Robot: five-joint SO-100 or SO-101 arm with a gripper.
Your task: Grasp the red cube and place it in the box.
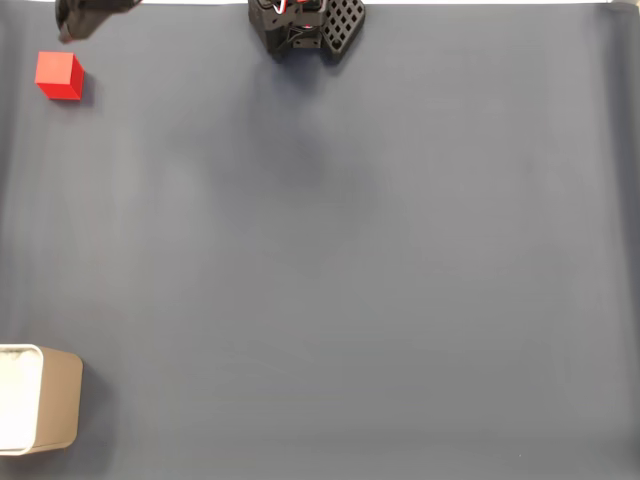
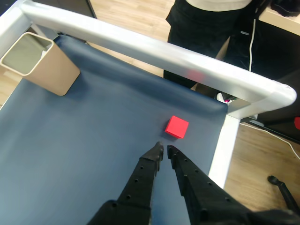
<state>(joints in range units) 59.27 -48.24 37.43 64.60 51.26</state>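
Wrist view: tool (image 2: pixel 165 151), fingertips nearly closed and empty, poised just short of the red cube (image 2: pixel 176 127); beige box (image 2: pixel 51 70) far left on the bench (image 2: pixel 84 140).

1. No text, label, brand, number or sign can be read in either view.
2. The red cube (image 2: pixel 177 127), just ahead of the gripper (image 2: pixel 165 151) in the wrist view, has plain faces with no marking.
3. The box (image 2: pixel 51 71), far ahead and to the left of the gripper there, has bare unprinted walls.
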